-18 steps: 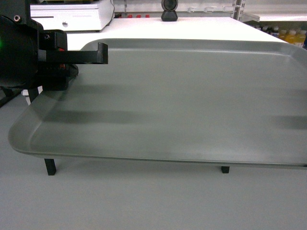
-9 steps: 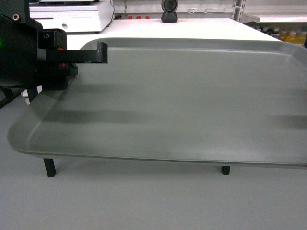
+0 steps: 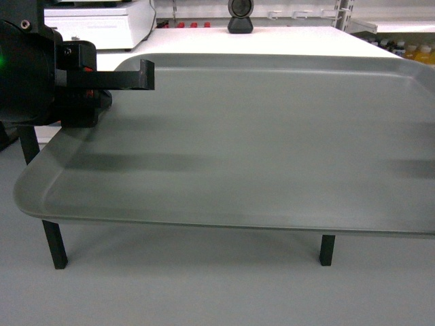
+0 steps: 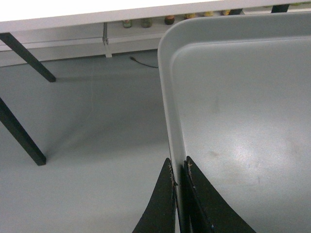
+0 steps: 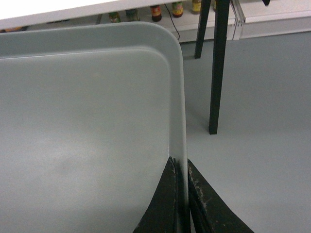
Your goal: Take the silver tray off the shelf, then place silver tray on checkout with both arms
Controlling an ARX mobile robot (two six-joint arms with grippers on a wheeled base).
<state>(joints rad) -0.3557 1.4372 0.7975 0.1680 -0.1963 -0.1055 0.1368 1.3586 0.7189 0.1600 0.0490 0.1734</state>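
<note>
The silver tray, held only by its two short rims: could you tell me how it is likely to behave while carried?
The silver tray looks stiff; no sag shows. Its smooth rim could slip in the left gripper or right gripper. Uneven lifting would probably tilt it.

grey floor (image 3: 204, 292), bottles (image 5: 155, 10), white box (image 3: 102, 27)

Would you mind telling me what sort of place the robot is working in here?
Probably a shop or a mock one: a white checkout counter bears a black scanner, a till-like white machine sits beside it, and bottles line low shelves.
</note>
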